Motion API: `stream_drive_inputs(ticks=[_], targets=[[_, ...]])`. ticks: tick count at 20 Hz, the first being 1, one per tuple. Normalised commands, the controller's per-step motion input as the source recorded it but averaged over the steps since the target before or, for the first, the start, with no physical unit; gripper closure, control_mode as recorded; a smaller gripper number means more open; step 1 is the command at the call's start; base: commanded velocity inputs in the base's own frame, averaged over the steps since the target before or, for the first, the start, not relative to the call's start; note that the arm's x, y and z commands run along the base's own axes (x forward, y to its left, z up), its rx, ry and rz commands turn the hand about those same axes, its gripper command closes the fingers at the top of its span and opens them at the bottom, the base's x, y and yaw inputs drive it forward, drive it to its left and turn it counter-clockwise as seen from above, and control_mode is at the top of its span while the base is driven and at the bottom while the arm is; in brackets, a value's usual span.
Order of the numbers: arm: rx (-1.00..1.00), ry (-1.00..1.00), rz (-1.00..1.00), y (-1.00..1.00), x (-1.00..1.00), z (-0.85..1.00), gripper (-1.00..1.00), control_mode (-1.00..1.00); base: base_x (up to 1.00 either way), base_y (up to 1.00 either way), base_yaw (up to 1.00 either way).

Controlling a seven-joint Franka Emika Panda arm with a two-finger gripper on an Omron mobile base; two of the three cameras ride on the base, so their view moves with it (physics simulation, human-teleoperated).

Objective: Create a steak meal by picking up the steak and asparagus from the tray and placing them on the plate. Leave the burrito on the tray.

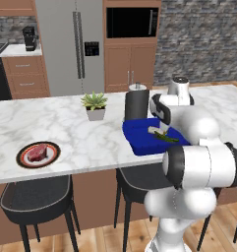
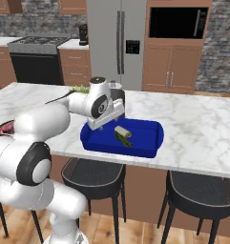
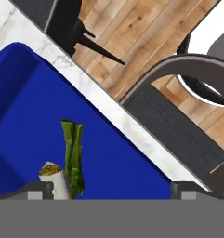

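The steak [image 1: 36, 152] lies on the round plate [image 1: 52, 146] at the left of the marble counter, and the plate's edge [image 2: 2, 128] also shows in the right base view. The blue tray [image 1: 139, 140] [image 2: 147, 140] [image 3: 25, 116] holds the green asparagus [image 1: 167, 138] [image 2: 124, 139] [image 3: 74, 155] beside the pale burrito [image 1: 154, 130] [image 2: 121, 130] [image 3: 56, 179]. My gripper [image 2: 96, 125] [image 3: 111, 190] hangs open over the tray's left part, a little above the asparagus and burrito. Nothing is between its fingertips [image 3: 39, 189].
A spiky potted plant [image 1: 95, 106] stands between plate and tray. Dark stools [image 1: 39, 197] [image 3: 178, 130] are tucked under the counter's near edge. A dark cylinder [image 1: 136, 104] rises behind the tray.
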Motion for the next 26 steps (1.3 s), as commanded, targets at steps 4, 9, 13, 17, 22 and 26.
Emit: stream_drive_inputs(ticks=[4, 9, 13, 17, 22, 26], targets=[[0.00, 0.00, -0.30, -0.26, 0.35, -0.37, -1.00, -1.00, 0.00, 0.00, 0.00], [0.03, 0.00, -0.27, -0.07, 0.49, -0.38, -1.00, -1.00, 0.00, 0.00, 0.00], [0.07, 0.00, -0.21, 0.00, 0.27, -0.37, -1.00, -1.00, 0.00, 0.00, 0.00], [0.08, 0.00, -0.20, 0.04, 0.07, -0.32, -1.00, -1.00, 0.00, 0.00, 0.00], [0.04, 0.00, -0.18, 0.33, 0.03, -0.32, -1.00, -1.00, 0.00, 0.00, 0.00], [0.00, 0.00, -0.16, 0.43, 0.16, -0.30, -1.00, -1.00, 0.00, 0.00, 0.00]])
